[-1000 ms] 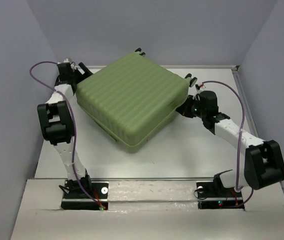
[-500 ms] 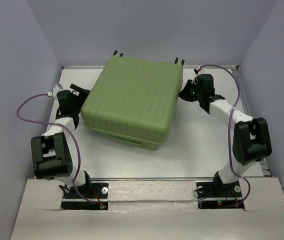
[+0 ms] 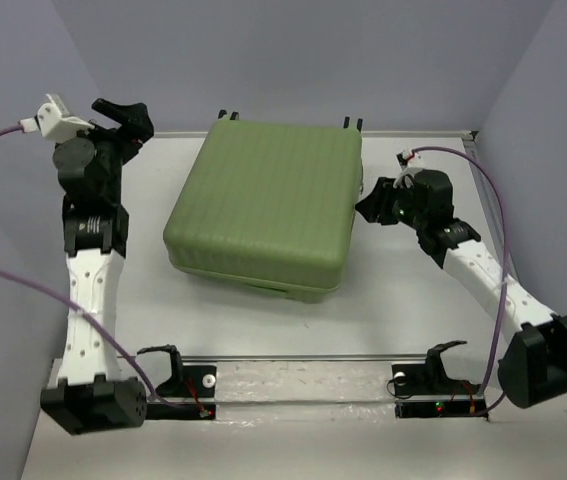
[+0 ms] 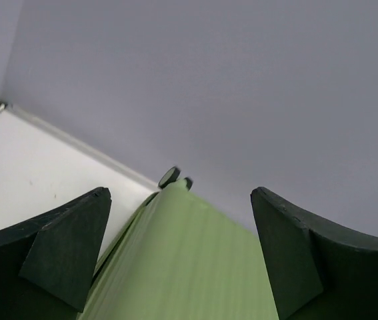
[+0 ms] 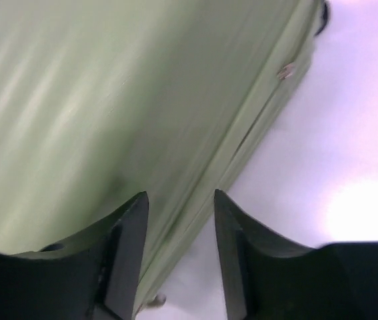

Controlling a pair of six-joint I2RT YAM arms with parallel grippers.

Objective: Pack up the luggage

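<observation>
While the luggage point(image 3: 268, 205) lies shut and flat at frame centre, my left gripper point(image 3: 131, 118) hangs wide open and empty at upper left, my right gripper point(image 3: 370, 200) parted, holding nothing, just beside its right edge. I'd withdraw gently, not nudging it.

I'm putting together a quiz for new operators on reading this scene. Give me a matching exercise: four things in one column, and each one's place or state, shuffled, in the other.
Things
1. luggage
2. left gripper
3. right gripper
4. wheels

Places or states
A. well above the table, next to the luggage's right side
B. black, at the luggage's far edge
C. closed, lying flat mid-table
D. high near the far left corner, jaws wide apart

Pairs: 1-C, 2-D, 3-A, 4-B
</observation>
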